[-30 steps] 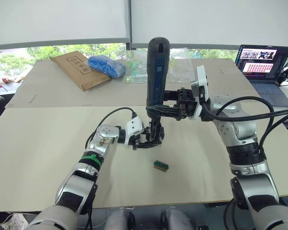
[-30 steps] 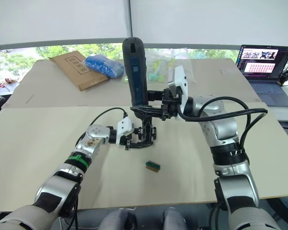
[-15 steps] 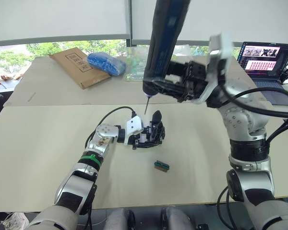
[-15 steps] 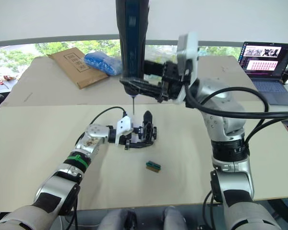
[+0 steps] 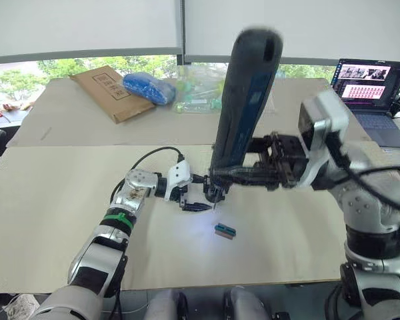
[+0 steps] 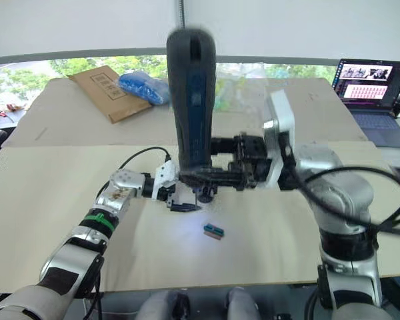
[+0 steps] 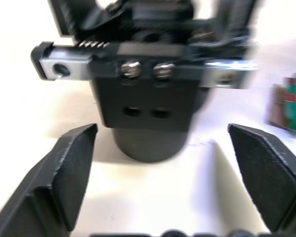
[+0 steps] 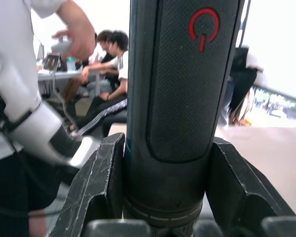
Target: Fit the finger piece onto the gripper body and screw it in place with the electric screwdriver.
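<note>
The electric screwdriver (image 5: 243, 107) stands nearly upright, and my right gripper (image 5: 239, 177) is shut on its lower part; the fingers (image 8: 101, 177) clasp the barrel (image 8: 172, 89). Its tip is low over the table beside the gripper body (image 7: 148, 103), a black block on a round base. My left gripper (image 5: 200, 195) is open, with its fingers (image 7: 64, 168) spread wide on either side of the gripper body and not touching it. The screwdriver hides most of the gripper body in the eye views. I cannot make out the finger piece.
A small green-topped block (image 5: 225, 231) lies just in front of the gripper body, beside a white light spot on the table. A cardboard box (image 5: 110, 93), a blue bag (image 5: 149, 89) and clear packets (image 5: 200, 100) sit at the back, a laptop (image 5: 370, 90) at the far right.
The screwdriver, raised high half a second ago, has come back down to the gripper body. My left gripper has opened and let go of the gripper body.
</note>
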Robot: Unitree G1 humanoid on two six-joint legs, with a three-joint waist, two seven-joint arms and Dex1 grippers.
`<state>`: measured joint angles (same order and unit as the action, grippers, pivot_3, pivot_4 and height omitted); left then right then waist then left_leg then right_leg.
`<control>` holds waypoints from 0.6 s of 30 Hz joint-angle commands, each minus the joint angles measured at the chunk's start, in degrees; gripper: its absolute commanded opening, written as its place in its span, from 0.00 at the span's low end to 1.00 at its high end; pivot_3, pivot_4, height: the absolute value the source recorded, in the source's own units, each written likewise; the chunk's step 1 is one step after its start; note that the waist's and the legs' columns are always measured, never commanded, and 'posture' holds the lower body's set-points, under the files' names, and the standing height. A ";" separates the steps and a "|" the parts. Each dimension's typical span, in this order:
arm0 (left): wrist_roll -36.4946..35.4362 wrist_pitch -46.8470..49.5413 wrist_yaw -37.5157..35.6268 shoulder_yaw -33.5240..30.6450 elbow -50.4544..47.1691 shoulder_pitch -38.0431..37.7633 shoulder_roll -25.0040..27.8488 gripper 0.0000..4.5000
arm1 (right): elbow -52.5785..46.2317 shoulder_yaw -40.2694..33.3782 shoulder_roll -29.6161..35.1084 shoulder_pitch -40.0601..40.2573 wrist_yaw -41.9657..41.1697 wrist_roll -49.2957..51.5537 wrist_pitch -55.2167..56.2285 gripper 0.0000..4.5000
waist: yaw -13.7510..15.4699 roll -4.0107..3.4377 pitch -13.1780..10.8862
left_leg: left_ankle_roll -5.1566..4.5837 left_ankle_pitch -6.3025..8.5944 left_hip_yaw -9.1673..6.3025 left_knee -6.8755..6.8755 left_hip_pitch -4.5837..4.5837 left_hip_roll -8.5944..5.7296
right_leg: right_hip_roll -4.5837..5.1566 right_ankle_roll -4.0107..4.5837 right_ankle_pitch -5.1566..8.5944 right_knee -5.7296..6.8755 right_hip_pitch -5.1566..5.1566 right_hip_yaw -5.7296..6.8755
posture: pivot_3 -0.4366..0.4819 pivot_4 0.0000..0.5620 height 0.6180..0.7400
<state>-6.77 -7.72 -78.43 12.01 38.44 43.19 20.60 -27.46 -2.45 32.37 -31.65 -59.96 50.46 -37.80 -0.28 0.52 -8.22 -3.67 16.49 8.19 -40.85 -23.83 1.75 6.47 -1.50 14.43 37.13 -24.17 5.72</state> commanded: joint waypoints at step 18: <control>-5.34 10.15 -5.01 6.00 -30.28 -15.27 5.15 1.00 | -9.63 -1.26 1.08 13.99 7.15 -8.85 9.70 0.42 | 1.07 0.00 -0.01 | 0.00 0.00 -0.01 -0.12 0.07 0.01 | -0.03 -0.01 0.01 -0.01 0.03 -0.12 | 0.48 0.27 1.00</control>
<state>-11.37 2.20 -83.62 17.42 10.31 28.14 25.81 -34.33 -2.34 33.03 -16.73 -53.19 39.60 -29.30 0.78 0.51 -8.23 -3.67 16.50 8.17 -40.98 -23.76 1.76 6.45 -1.51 14.44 37.11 -24.12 5.61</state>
